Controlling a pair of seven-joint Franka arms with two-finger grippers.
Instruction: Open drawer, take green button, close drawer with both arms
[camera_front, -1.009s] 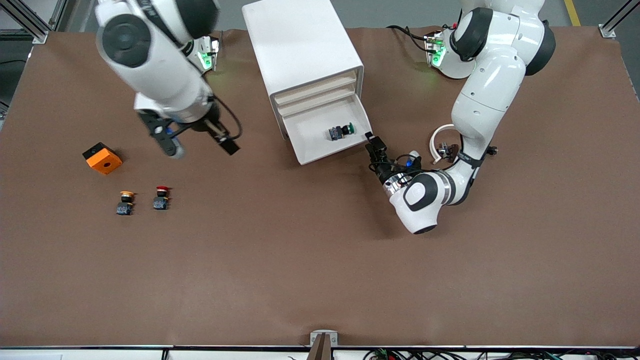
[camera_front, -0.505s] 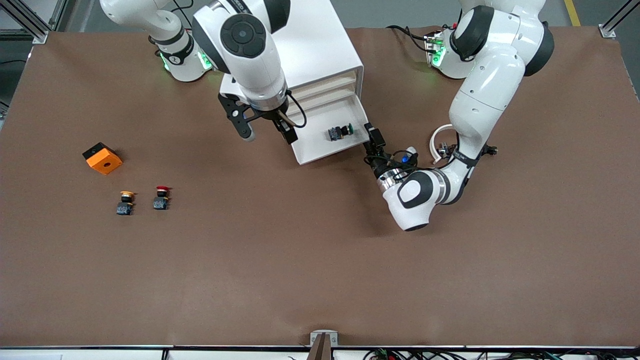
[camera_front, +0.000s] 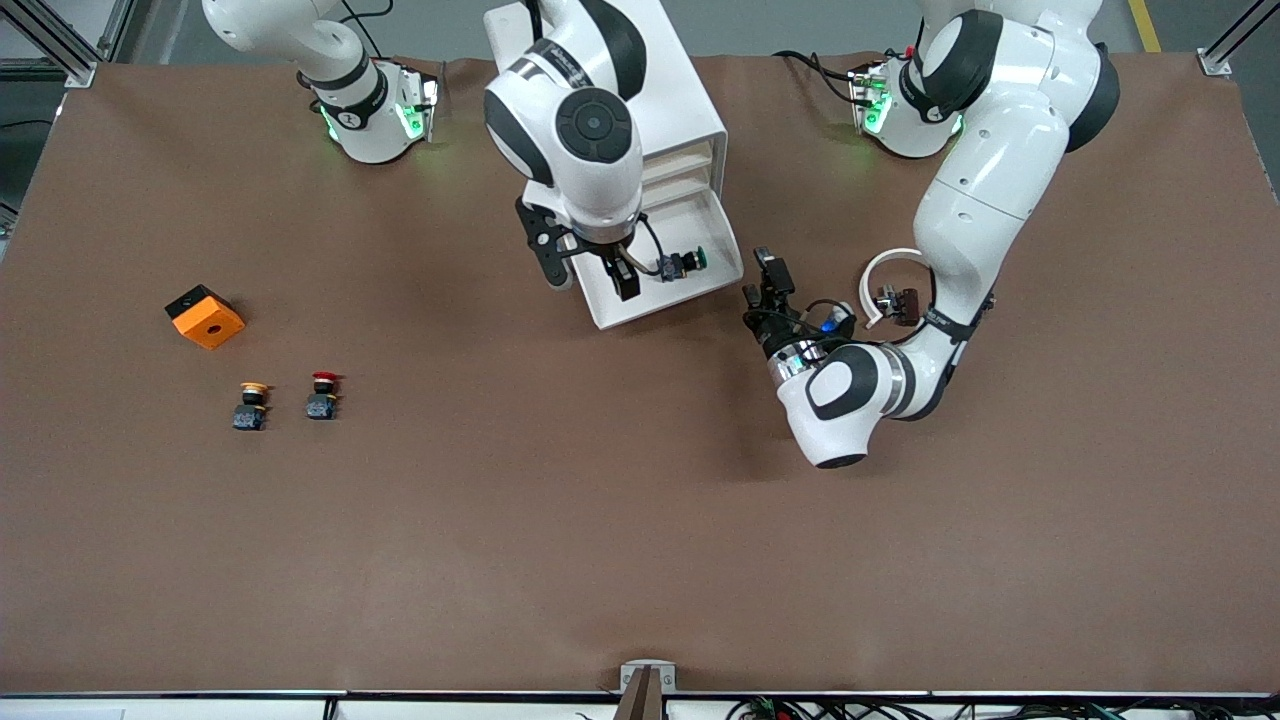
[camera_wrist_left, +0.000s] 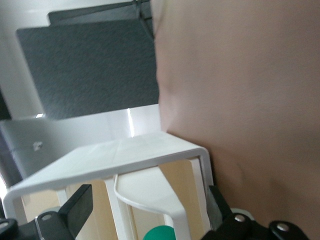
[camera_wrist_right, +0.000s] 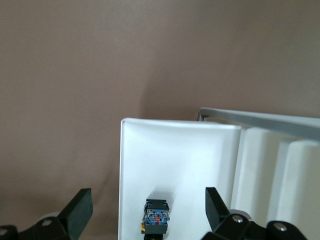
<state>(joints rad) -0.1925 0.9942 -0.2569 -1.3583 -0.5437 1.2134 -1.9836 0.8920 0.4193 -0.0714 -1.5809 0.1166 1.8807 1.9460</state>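
Right gripper (camera_front: 590, 279) hangs wide open, empty, over the drawer (camera_front: 640, 300); button (camera_front: 681, 263) lies well below it, toward the open-fingered left gripper (camera_front: 764, 275).

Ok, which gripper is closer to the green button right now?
Left. The right gripper hangs over the open drawer, jaws open, high above the green button. The left gripper is off the drawer's end, beside it.
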